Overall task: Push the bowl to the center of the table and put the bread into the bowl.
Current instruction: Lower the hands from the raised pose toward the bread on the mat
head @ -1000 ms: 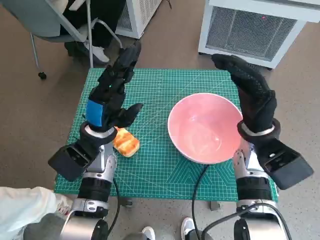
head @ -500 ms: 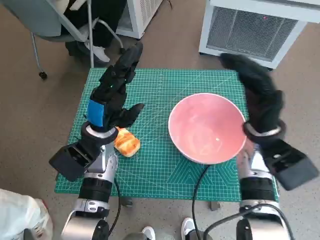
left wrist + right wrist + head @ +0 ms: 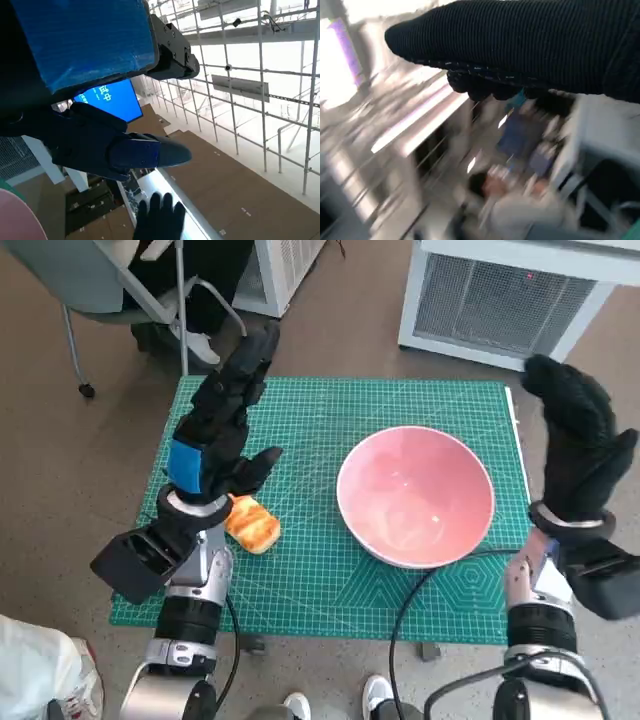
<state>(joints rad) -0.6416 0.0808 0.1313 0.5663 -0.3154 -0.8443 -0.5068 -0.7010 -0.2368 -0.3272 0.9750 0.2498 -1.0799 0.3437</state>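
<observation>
With the pink bowl (image 3: 415,496) right of centre on the green mat (image 3: 330,410) and both hands empty, the gloved right hand (image 3: 578,448) (fingers spread, clear of the rim) was moving away from it to the right while the left hand (image 3: 218,435), fingers apart above the bread (image 3: 252,523), stayed still.

Glossy bowl (image 3: 415,496), knitted right hand (image 3: 578,444)
</observation>
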